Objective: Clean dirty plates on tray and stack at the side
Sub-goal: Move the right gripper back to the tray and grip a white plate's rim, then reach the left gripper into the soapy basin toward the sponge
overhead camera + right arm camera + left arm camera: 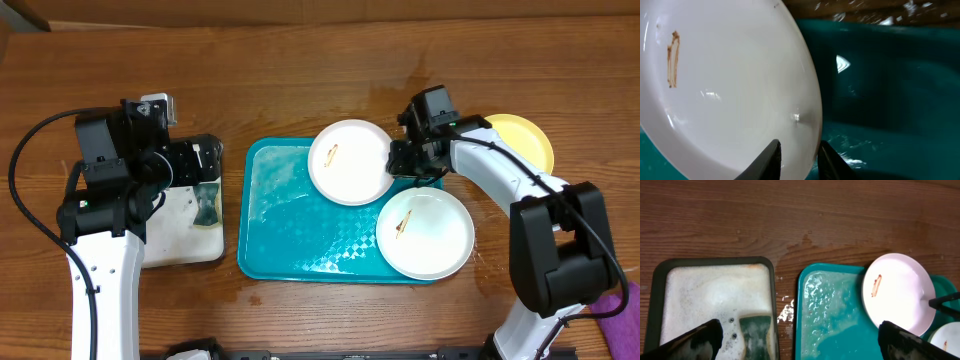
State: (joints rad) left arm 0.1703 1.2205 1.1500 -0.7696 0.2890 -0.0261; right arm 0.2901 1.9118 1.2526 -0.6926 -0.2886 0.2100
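Plate (730, 85) rim sits inside the narrow right gripper (799, 157) (whether pinched, cannot tell); left gripper (800, 329) gapes wide, holding nothing.

Tray (280, 225) left half open for reach; upper plate (345, 160), lower plate (425, 235) crowd right; sponge tray (185, 245) flanks left.
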